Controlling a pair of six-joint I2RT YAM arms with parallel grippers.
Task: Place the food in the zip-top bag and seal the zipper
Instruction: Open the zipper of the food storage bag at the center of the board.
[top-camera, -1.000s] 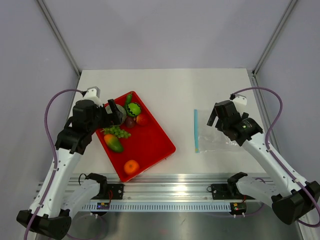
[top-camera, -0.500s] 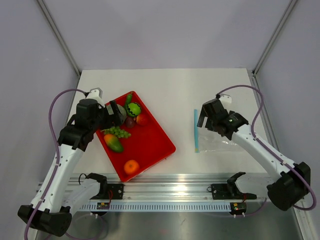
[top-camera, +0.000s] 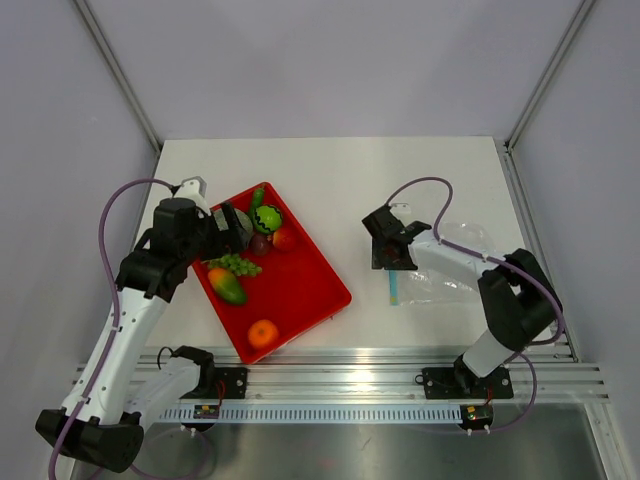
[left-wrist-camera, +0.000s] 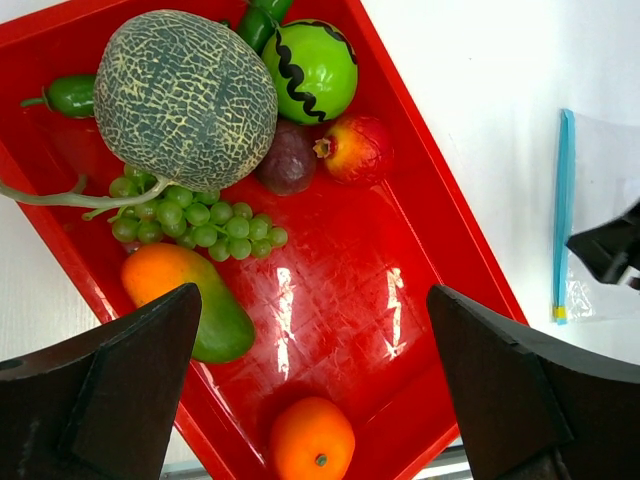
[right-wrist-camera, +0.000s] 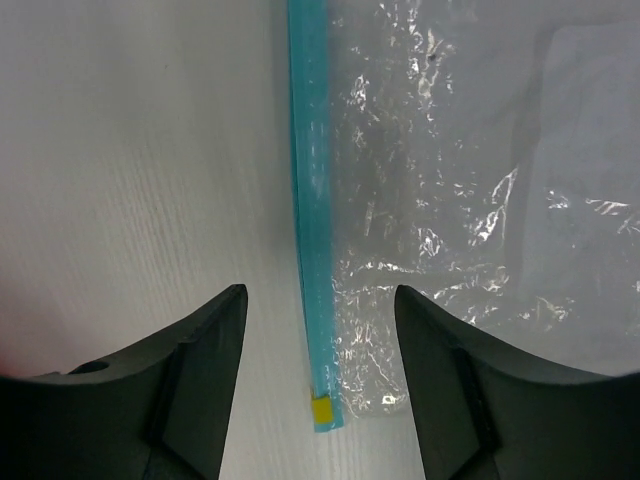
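Note:
The food lies in a red tray (left-wrist-camera: 400, 300): a netted melon (left-wrist-camera: 185, 95), a green round fruit (left-wrist-camera: 315, 68), a purple fruit (left-wrist-camera: 288, 160), a red fruit (left-wrist-camera: 355, 148), grapes (left-wrist-camera: 200, 215), a mango (left-wrist-camera: 190, 300), an orange (left-wrist-camera: 310, 440) and green peppers (left-wrist-camera: 70, 95). My left gripper (left-wrist-camera: 312, 300) hangs open above the tray with nothing in it. The clear zip-top bag (right-wrist-camera: 470, 200) lies flat on the table. My right gripper (right-wrist-camera: 318, 295) is open just above it, one finger on each side of the blue zipper (right-wrist-camera: 308, 180), near its yellow-tipped end.
In the top view the red tray (top-camera: 310, 290) sits at the left of the white table and the bag (top-camera: 450, 280) at the right. Between them is bare tabletop. Slanted frame posts rise at the back corners, and a metal rail runs along the near edge.
My right arm has swung left from over the bag's body to its zipper edge, and its jaws have narrowed. The left arm has shifted only slightly over the tray.

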